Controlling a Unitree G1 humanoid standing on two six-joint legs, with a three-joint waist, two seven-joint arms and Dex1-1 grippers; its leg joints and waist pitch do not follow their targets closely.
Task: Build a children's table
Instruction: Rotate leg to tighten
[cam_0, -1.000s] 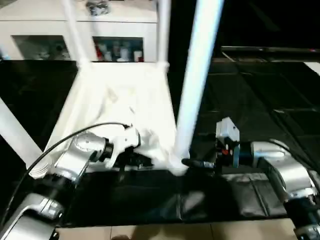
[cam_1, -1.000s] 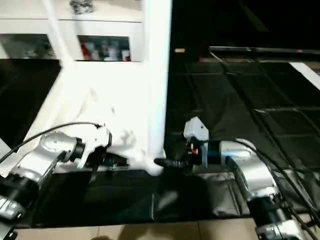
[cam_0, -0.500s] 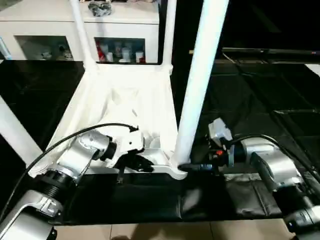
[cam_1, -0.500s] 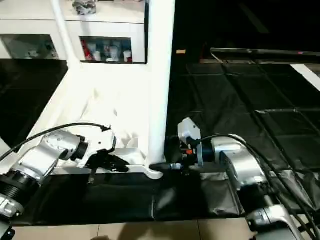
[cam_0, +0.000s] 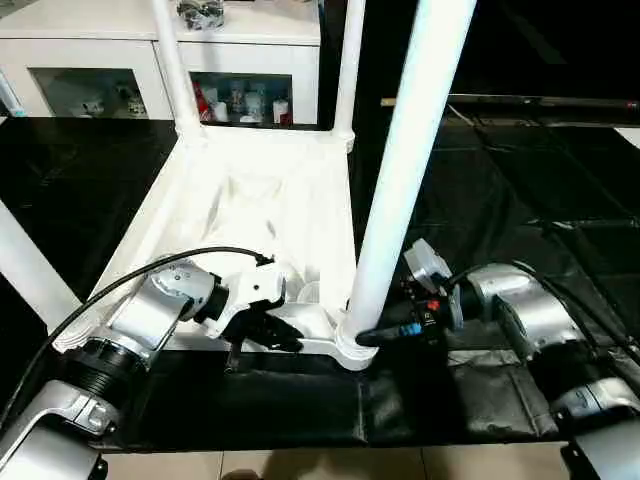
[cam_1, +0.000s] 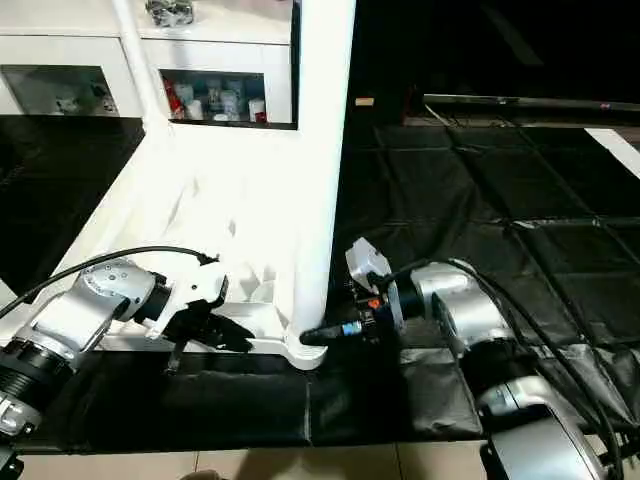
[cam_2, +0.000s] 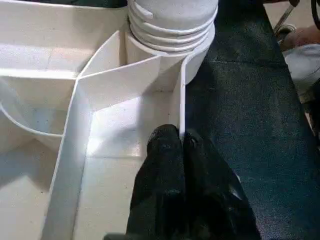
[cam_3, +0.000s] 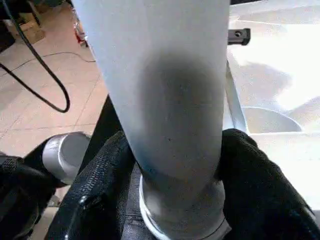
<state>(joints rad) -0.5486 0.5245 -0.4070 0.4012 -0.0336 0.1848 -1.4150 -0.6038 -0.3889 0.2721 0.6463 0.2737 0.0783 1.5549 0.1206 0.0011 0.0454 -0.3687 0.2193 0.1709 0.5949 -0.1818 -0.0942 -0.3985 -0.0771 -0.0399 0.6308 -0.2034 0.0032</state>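
Two head views: the upturned white plastic children's table (cam_0: 262, 205) lies on black matting (cam_0: 520, 210), its nearest white tubular leg (cam_0: 400, 190) upright in the corner socket. Left wrist: left claw (cam_2: 180, 145) pinched shut on the table's thin rim. Right wrist: right claw (cam_3: 172, 150) clasps that leg's base.

Near leg (cam_0: 405, 170) top cut off by the frame, cabinet (cam_0: 240, 60) contents too small to identify
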